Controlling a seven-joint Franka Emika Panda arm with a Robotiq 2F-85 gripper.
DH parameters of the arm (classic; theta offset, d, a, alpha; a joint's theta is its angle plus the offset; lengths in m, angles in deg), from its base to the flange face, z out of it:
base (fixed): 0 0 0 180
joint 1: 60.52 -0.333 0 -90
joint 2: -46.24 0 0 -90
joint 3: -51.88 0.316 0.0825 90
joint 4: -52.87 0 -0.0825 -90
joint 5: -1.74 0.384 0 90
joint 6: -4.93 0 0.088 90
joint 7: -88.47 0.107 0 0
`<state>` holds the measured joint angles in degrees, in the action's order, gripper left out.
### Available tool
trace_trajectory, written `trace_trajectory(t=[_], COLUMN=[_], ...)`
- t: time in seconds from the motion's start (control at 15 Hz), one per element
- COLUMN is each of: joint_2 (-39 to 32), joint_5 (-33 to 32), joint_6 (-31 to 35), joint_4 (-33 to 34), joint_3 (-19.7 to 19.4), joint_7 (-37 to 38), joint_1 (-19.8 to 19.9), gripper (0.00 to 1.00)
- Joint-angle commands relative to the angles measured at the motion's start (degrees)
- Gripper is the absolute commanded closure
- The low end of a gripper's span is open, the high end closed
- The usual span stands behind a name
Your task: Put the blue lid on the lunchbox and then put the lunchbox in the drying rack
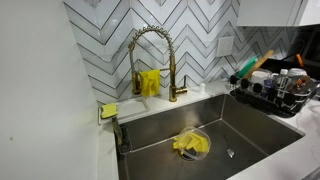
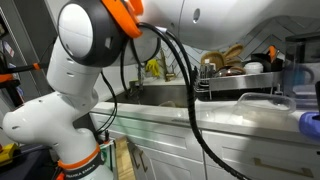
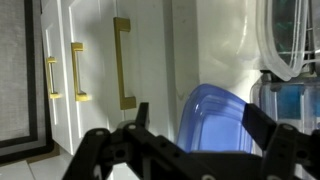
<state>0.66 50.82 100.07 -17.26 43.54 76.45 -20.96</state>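
In the wrist view my gripper (image 3: 203, 118) is open, its two black fingers spread wide. The translucent blue lid (image 3: 215, 125) lies just beyond them, between the fingertips, and I see no contact with it. A clear container with a blue tint, probably the lunchbox (image 3: 290, 100), stands right of the lid. In an exterior view the blue lid (image 2: 311, 122) shows at the right edge on the white counter, with the clear container (image 2: 297, 80) behind it. The black wire drying rack (image 1: 270, 100) holds several dishes right of the sink; it also shows in the other exterior view (image 2: 225, 82).
A gold faucet (image 1: 170, 60) stands over the steel sink (image 1: 250, 135), which holds a clear bowl with a yellow cloth (image 1: 190, 145). A yellow sponge (image 1: 108, 110) lies at the sink's corner. White cabinet doors with gold handles (image 3: 122, 62) show behind the gripper. The arm (image 2: 90, 60) fills the foreground.
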Motion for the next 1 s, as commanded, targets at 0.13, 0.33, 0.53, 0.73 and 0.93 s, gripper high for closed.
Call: trace_trajectory(t=[0.13, 0.33, 0.53, 0.73, 0.93], joint_2=[-6.97, -8.97, -10.42, -11.55, -11.46], joint_5=[2.16, 2.09, 2.14, 2.07, 2.03], joint_6=[-2.85, -2.10, -2.13, -2.57, -3.00], joint_4=[9.22, 11.76, 13.85, 15.80, 16.29], joint_3=[2.98, 3.81, 4.60, 5.36, 4.66], joint_7=[2.46, 2.67, 3.44, 4.13, 4.66], joint_1=[2.49, 2.64, 3.15, 4.01, 4.30], gripper=[0.06, 0.07, 0.38, 0.63, 0.86])
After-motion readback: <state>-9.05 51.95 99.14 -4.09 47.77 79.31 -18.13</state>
